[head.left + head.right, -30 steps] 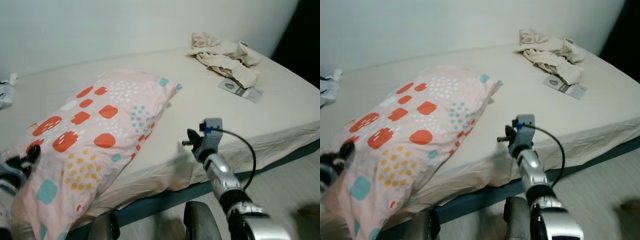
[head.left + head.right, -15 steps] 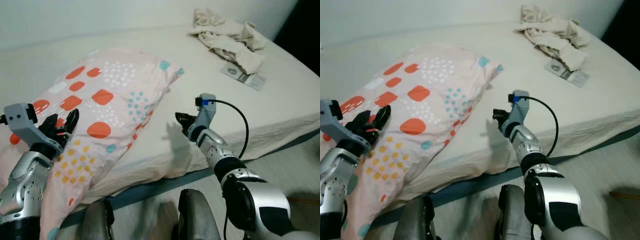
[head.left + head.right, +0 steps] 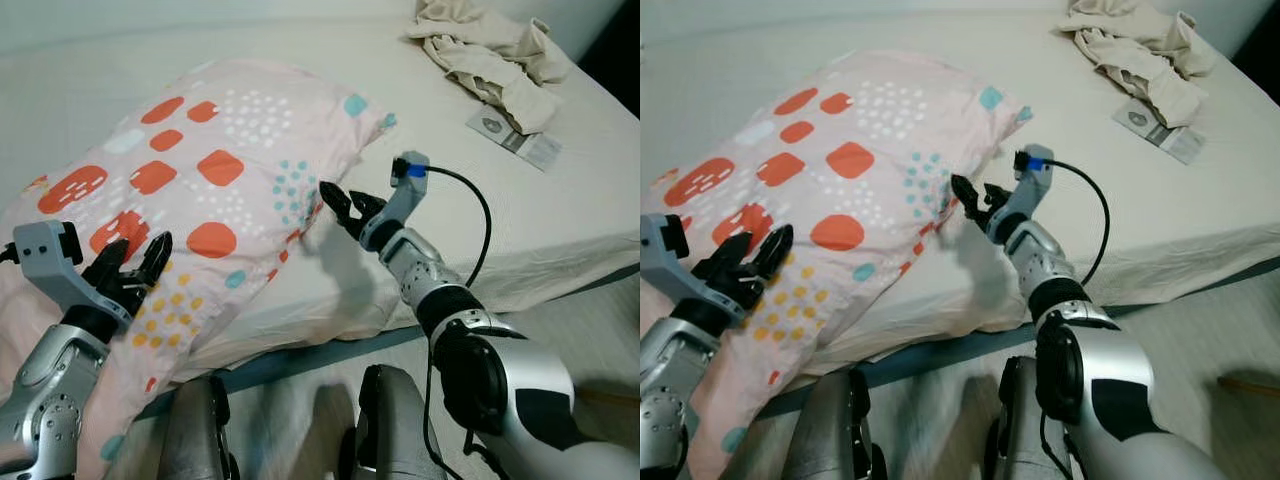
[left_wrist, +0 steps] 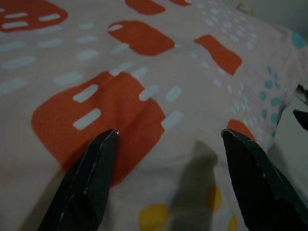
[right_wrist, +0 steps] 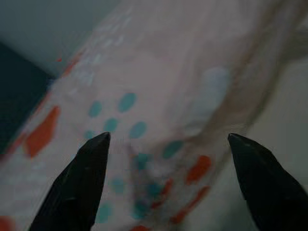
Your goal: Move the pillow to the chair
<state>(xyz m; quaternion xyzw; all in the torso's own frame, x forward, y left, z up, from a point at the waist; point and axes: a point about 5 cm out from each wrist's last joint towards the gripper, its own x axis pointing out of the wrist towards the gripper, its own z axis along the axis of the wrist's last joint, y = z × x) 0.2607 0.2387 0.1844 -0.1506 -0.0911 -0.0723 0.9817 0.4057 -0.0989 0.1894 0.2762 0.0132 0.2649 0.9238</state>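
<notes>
While lying on the bed (image 3: pixel 560 215), the pink pillow (image 3: pixel 215 180) with orange, teal and yellow spots is flanked by the left gripper (image 3: pixel 135 265) and right gripper (image 3: pixel 343 207), both spread wide; crumpled cloth (image 3: pixel 1140 50) is seen by the head views

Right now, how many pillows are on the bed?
1. The patterned pillow lies on the bed's near side, between the left gripper and the right gripper. Another could lie outside the frame.
</notes>
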